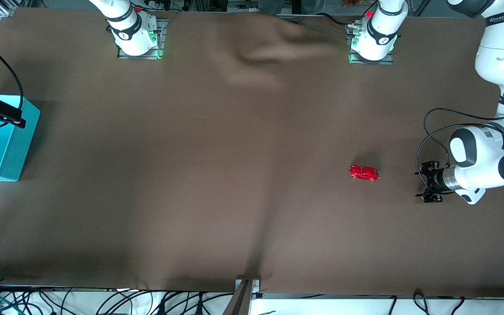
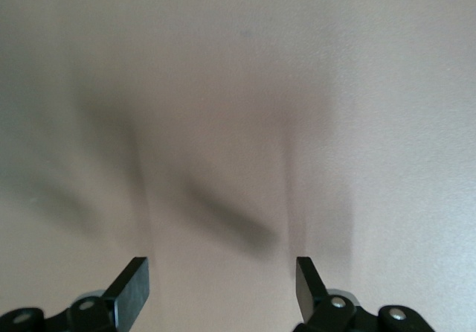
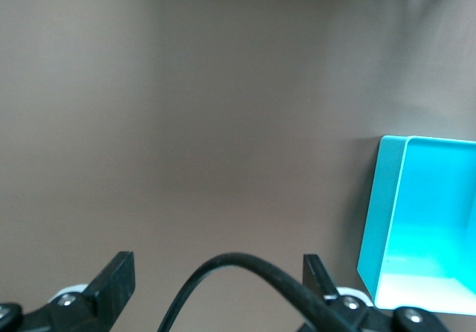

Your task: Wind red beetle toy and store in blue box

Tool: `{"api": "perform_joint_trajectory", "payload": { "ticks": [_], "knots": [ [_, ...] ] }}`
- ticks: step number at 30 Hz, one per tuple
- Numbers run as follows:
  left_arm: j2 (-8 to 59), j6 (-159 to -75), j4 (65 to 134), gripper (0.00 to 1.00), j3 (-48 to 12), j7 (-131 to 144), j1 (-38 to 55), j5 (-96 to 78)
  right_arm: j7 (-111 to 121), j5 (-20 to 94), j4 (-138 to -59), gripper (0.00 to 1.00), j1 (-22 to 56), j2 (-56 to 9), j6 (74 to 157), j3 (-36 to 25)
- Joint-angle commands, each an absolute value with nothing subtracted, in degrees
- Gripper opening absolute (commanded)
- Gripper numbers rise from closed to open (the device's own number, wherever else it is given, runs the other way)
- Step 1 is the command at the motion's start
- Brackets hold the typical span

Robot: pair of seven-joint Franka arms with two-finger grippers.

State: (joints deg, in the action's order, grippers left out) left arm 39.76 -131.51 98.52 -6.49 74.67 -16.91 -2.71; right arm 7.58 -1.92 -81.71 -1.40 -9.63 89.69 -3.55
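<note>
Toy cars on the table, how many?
1. The red beetle toy sits on the brown cloth toward the left arm's end of the table, beside the open left end effector. The blue box interior is only partly visible.

The left claw [image 1: 427, 181] hung low over the table's left-arm end, fingers [image 2: 130, 291] spread and empty (wrist bent sideways). The right claw [image 1: 2, 114] hovered open at the opposite end.

A brown cloth covers the tabletop [image 1: 217, 183], rumpled into soft folds at the upper middle of the front view. The red beetle toy [image 1: 364, 172] lies on it at right of centre. The blue box [image 1: 2, 151] stands at the left edge, well apart.
</note>
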Motion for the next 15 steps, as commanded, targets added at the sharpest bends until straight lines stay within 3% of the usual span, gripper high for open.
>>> {"api": "perform_joint_trajectory", "payload": {
  "ticks": [1, 9, 15],
  "knots": [
    [40.2, -129.5, 94.8, 0.88, -6.6, 74.0, -16.7, -1.4, 8.5, -0.7, -80.4, 1.0, -1.9, -10.2, 89.6, -3.4],
    [39.9, -122.7, 88.5, 0.87, -7.0, 71.5, -16.5, -1.2, 8.5, -0.7, -80.4, 1.0, -1.9, -10.2, 89.6, -3.4],
    [37.9, -121.5, 88.2, 0.87, -7.0, 65.0, -15.4, -1.2, 8.5, -0.7, -80.4, 1.0, -1.9, -10.3, 89.6, -3.4]
  ]
}}
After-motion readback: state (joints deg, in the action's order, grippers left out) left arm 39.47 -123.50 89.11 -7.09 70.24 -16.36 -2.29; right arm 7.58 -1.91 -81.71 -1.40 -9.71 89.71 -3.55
